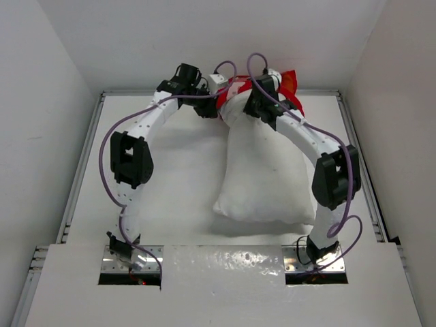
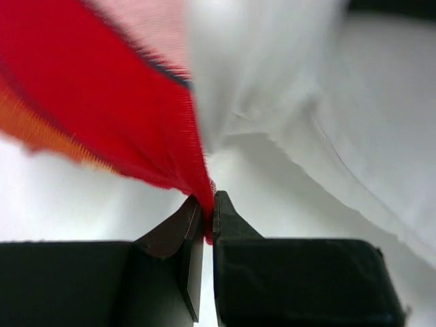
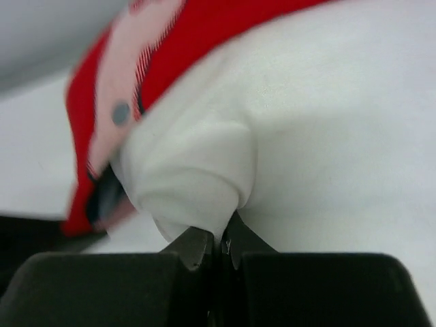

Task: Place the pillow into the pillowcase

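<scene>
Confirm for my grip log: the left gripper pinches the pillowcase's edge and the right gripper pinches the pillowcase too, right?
No: the left gripper does pinch the pillowcase edge, but the right wrist view shows the right gripper pinching a fold of the white pillow.

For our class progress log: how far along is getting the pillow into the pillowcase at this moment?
Done: both grips are made. The left gripper is shut on the red edge of the pillowcase, the right gripper on a fold of the pillow. In hand: the pillow's far end meets the case. Left: nearly everything; in the top view most of the pillow lies uncovered.
</scene>
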Motion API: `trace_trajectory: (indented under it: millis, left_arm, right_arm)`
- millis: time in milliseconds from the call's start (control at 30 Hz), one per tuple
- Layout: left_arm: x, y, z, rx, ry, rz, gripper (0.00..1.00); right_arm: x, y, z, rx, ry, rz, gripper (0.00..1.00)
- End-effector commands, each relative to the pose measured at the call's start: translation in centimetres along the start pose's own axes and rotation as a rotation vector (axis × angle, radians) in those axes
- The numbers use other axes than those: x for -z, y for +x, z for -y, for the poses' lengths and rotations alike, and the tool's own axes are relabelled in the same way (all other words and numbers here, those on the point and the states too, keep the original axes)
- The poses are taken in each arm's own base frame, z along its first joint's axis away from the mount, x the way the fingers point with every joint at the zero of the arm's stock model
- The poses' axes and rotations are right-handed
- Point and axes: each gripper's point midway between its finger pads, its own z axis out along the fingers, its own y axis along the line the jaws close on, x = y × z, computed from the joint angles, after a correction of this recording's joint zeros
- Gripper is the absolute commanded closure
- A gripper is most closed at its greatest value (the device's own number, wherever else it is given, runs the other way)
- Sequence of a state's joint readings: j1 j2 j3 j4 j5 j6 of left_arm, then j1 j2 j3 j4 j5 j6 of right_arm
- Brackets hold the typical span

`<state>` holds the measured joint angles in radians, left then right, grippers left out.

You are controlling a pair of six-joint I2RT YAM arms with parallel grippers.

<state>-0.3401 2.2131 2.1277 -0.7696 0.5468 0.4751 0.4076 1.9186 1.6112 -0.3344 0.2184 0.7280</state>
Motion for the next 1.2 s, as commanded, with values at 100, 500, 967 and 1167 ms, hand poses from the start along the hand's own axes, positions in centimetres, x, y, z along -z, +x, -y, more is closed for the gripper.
trace_trajectory:
  millis: [100, 500, 967, 1167]
  left_arm:
    - [6.1, -5.2, 10.0, -0.156, 0.383, 0.154, 1.00]
    - [7.7, -0.3, 10.1, -0.117, 0.504, 0.117, 1.00]
    - [13.1, -11.7, 11.9, -0.301, 0.379, 0.382, 1.00]
    - [13.3, -8.2, 16.5, -0.232, 0.654, 0.377, 1.00]
  right_arm:
    - [3.6, -15.0, -2.3, -0.332, -0.011, 0.554, 1.00]
    - [6.7, -14.2, -5.2, -0.320, -0.136, 0.646, 1.00]
    - [17.1, -14.8, -15.9, -0.275, -0.528, 0.714, 1.00]
    - [6.5, -10.2, -15.6, -0.224, -0.321, 0.562, 1.00]
